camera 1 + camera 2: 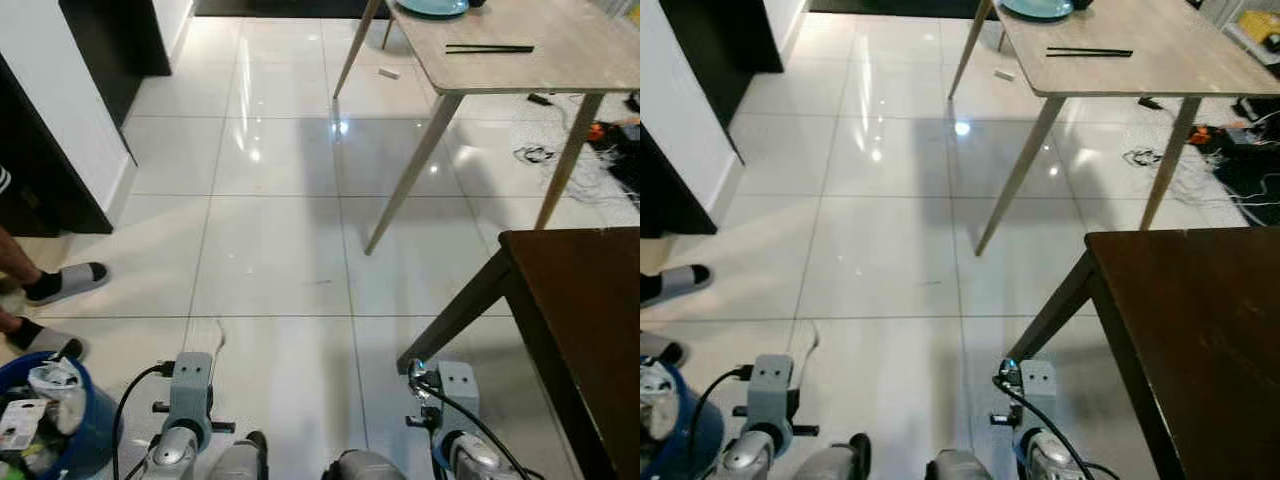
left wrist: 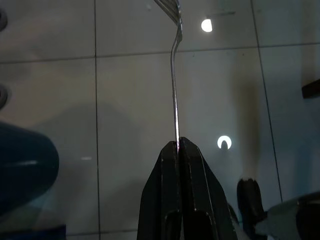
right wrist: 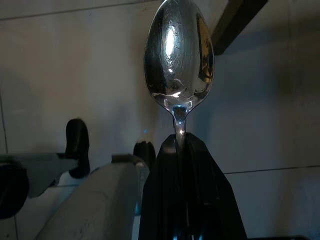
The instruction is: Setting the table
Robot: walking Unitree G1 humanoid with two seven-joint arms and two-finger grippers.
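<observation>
Left tool pressed together on the handle of a fork, tines pointing away over the glossy white tiled floor. Right tool pinching the neck of a spoon, bowl upward and shiny, just beyond the black fingertips. Both silver arms low at the near edge of the head views, left arm and right arm over the tiles. Ahead and to the right, a light wooden table on slanted legs, carrying a teal plate at its far edge and a pair of black chopsticks lying flat near the plate, apart from it. Nearer on the right, a dark brown table, corner close to the right arm. At far left, a person's feet in grey slippers on the tiles. Beside the left arm, a blue bin with crumpled rubbish inside. Tangled cables on the floor beyond the light table.
</observation>
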